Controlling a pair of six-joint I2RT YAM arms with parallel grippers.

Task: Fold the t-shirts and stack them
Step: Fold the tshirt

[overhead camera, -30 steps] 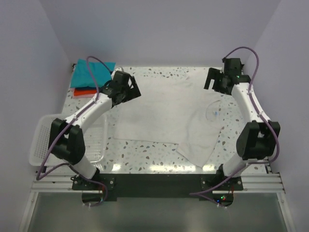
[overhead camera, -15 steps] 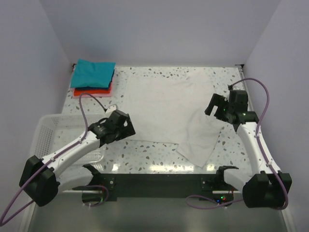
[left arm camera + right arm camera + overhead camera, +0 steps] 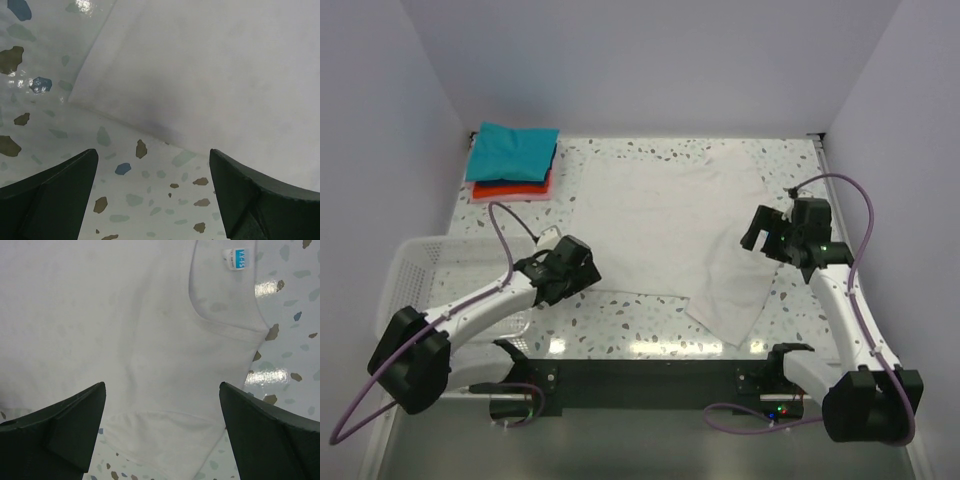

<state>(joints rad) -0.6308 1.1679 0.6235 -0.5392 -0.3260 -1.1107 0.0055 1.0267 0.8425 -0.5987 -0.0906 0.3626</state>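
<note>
Walls point(image 3: 650, 60): plain pale lilac, on three sides.
Table point(image 3: 620, 318): white terrazzo with dark flecks, glossy.
Light: bright glare patches point(image 3: 660, 346) along the table's near edge.

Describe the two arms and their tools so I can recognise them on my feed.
The left arm and right arm match: white tube links with bulky black joints. The left tool and right tool are black, each with two dark wedge-shaped fingers. A thin purple cable loops loosely along each arm.
</note>
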